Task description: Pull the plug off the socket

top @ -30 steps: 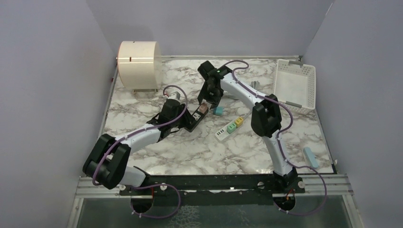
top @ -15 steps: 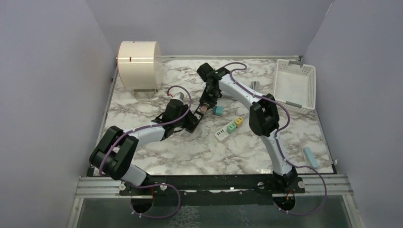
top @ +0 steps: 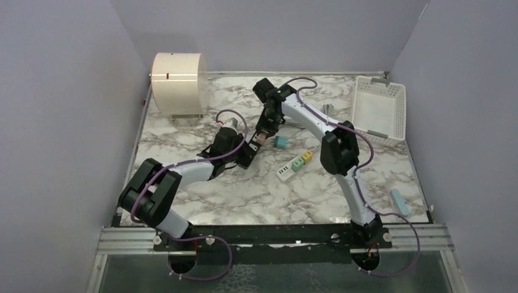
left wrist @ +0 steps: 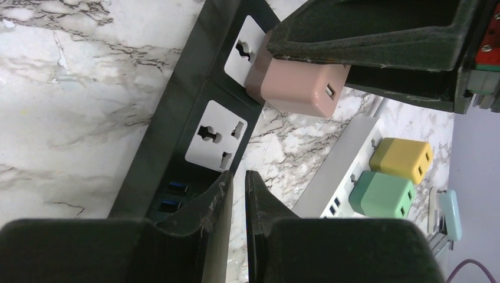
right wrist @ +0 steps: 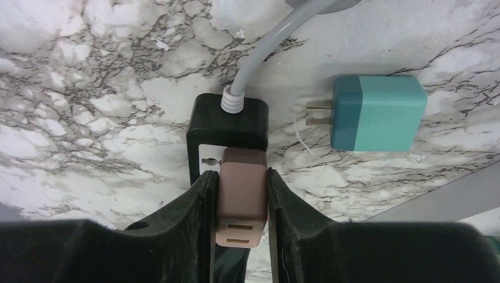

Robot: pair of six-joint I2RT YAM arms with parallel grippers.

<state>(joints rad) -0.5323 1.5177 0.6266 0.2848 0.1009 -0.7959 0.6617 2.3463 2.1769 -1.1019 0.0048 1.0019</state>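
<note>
- Right wrist cam: caught right gripper (right wrist: pixel 240 177) clamped on pink plug (right wrist: pixel 242 203), seated in black power strip (right wrist: pixel 227 118).
- Spotted left gripper (left wrist: pixel 238 177) barely open, gripping nothing, beside that strip.

— What sits in the black power strip (left wrist: pixel 177 118)?
— A pink plug (left wrist: pixel 295 85), pushed into its far socket (left wrist: pixel 243 50); the right gripper (left wrist: pixel 309 62) pinches it on two sides.
— And the left gripper (left wrist: pixel 239 175)?
— Its tips stand nearly together, a thin slit between them, at the strip's edge by the blue ports (left wrist: pixel 171 196); to the right a white strip (left wrist: pixel 330 171) carries a yellow plug (left wrist: pixel 401 159) and a green plug (left wrist: pixel 383 196).
</note>
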